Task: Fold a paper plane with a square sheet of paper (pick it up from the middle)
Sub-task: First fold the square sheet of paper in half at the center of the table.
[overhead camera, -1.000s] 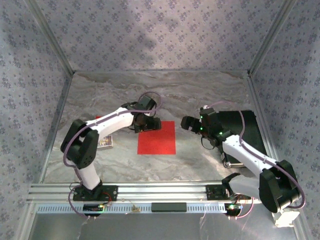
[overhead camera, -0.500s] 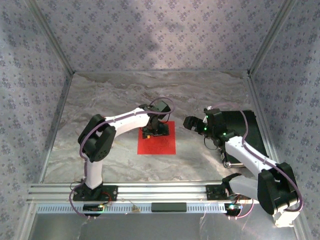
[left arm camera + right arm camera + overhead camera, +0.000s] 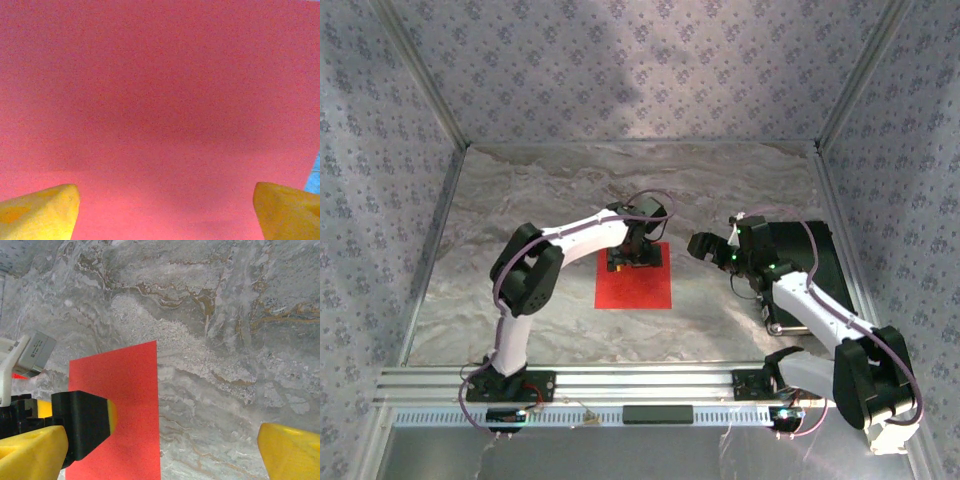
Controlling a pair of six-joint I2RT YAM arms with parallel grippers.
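Marble table (image 3: pixel 520 200); square sheet of paper (image 3: pixel 635 291) under wide-spread left gripper (image 3: pixel 165 194); right gripper (image 3: pixel 162 440) wide too.

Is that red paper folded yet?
No, the square sheet of paper lies flat and uncreased on the table.

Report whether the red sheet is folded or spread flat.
Spread flat: the square sheet of paper lies as one plain sheet on the table, and the left wrist view shows no crease.

The square sheet of paper (image 3: pixel 638 290), plain bright red, lies flat and unfolded, mid-table (image 3: pixel 520 200).
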